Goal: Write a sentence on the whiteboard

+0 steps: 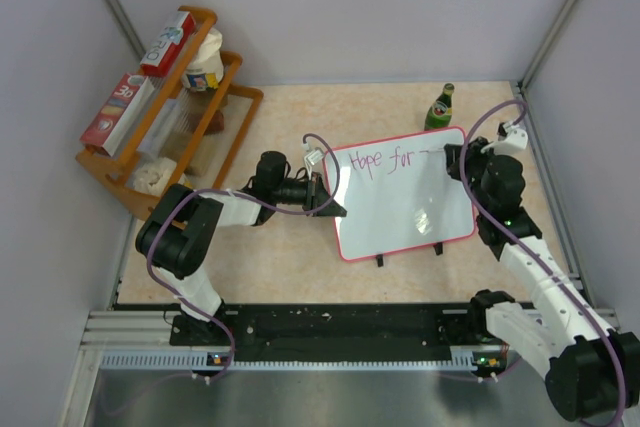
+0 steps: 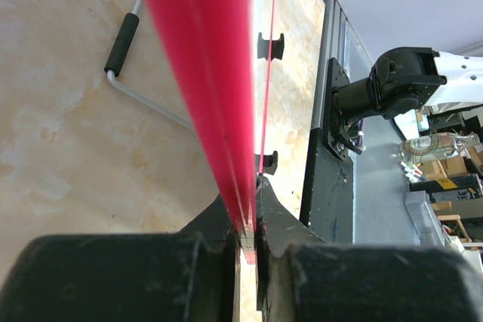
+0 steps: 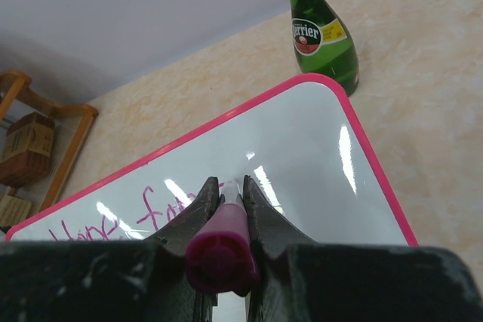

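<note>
Top external: boxes (image 1: 168, 42) in rack (image 1: 250, 97), bottle (image 1: 439, 107) behind whiteboard (image 1: 410, 207)

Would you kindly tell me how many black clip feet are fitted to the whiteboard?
2. Both sit on the whiteboard's near edge: one clip foot toward the left, the other toward the right. None appears hidden.

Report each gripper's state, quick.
Left gripper: shut on the rim of the whiteboard.
Right gripper: shut on a pink marker.
</note>
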`<state>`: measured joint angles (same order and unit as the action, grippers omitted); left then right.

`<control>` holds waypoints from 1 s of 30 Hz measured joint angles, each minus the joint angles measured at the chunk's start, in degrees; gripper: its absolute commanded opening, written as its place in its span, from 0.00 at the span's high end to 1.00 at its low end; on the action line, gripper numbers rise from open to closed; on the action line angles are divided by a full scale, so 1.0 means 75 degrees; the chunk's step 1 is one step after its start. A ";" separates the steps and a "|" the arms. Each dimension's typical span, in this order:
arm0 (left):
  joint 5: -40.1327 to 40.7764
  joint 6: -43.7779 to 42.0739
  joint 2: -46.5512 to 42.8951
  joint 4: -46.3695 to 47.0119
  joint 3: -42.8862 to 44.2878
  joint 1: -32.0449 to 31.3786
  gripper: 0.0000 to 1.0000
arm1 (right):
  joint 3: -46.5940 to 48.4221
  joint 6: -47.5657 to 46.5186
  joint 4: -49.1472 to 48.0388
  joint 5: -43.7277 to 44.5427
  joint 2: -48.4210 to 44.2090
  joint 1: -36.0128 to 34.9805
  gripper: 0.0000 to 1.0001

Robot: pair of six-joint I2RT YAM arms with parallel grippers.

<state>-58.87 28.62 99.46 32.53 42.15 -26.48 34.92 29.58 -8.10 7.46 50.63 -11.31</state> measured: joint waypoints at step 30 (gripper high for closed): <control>-0.0029 -0.0029 0.0000 0.0026 0.0012 -0.0015 1.00 | 0.0321 0.0009 0.0166 -0.0303 -0.0029 0.0044 1.00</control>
<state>-59.09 28.40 99.46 32.73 42.24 -26.59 37.32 29.65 -6.85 5.19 50.41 -10.98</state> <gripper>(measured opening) 0.082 0.102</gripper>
